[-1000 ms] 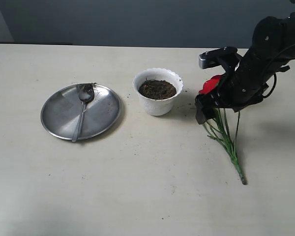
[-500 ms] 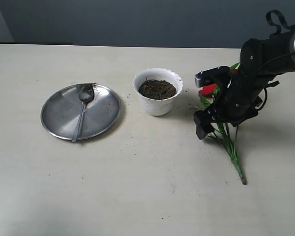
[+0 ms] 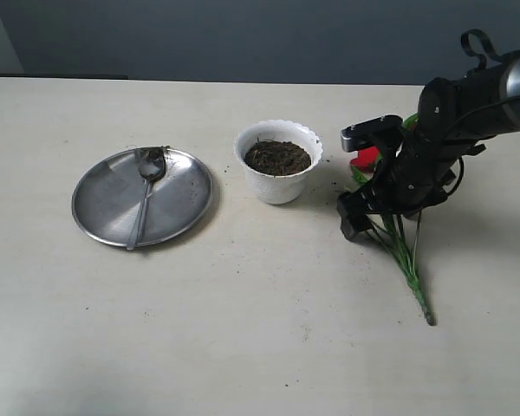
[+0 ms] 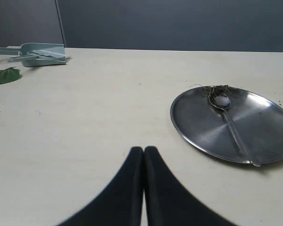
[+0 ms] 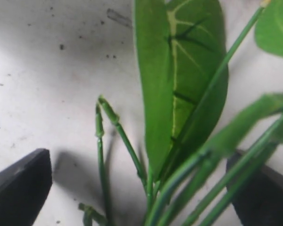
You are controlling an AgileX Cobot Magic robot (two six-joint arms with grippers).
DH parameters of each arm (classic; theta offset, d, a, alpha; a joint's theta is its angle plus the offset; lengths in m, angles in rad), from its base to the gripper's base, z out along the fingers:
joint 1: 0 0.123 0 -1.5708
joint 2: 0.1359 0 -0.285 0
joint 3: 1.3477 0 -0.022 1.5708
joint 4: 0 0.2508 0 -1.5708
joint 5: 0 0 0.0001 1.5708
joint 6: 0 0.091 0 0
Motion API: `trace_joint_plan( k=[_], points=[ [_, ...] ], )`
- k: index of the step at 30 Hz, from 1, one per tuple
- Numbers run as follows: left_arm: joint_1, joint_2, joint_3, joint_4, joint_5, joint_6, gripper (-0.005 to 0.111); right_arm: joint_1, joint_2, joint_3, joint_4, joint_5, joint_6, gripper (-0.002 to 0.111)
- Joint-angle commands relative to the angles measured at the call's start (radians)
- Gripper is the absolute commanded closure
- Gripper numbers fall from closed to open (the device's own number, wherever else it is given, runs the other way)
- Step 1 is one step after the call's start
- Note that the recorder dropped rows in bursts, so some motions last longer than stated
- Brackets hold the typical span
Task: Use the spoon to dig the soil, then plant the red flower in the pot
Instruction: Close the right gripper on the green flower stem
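Observation:
The white scalloped pot point(image 3: 279, 178) stands mid-table, filled with dark soil point(image 3: 277, 157). To its left the spoon point(image 3: 145, 195) lies on a round steel plate point(image 3: 104, 208), with soil bits in its bowl point(image 4: 220, 99). The red flower point(image 3: 367, 157) lies flat to the right of the pot, its stem point(image 3: 409, 264) pointing toward the front edge. My right gripper point(image 3: 377, 217) is low over the stems, open. Green stems and a broad leaf point(image 5: 179, 94) run between its two fingers point(image 5: 19, 183), untouched. My left gripper point(image 4: 144, 151) is shut and empty, near the plate point(image 4: 198, 127).
Soil crumbs point(image 3: 334, 185) dot the table between the pot and the flower. The left wrist view shows a pale blue plastic tool point(image 4: 40, 52) and a loose green leaf point(image 4: 4, 75) at the far table edge.
My right gripper has come down and slightly left over the flower's stems, with its jaws still wide. The pot, spoon and plate have not moved.

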Motion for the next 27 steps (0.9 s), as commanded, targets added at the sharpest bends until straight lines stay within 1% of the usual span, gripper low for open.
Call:
trace_joint_plan(
  k=[1,7,20,27],
  points=[
    [-0.004,-0.006,0.005,-0.006,-0.006,-0.001,0.106,0.0,0.026,-0.005,-0.009,-0.01,0.0,0.015],
    [-0.004,-0.006,0.005,-0.006,-0.006,-0.001,0.106,0.0,0.068,-0.005,-0.009,-0.011,0.003,0.015],
    [-0.004,-0.006,0.005,-0.006,-0.006,-0.001,0.106,0.0,0.075,-0.005,-0.007,-0.029,0.003,0.015],
    [-0.004,-0.006,0.005,-0.006,-0.006,-0.001,0.106,0.0,0.075,-0.005,0.0,0.007,0.003,0.015]
  ],
)
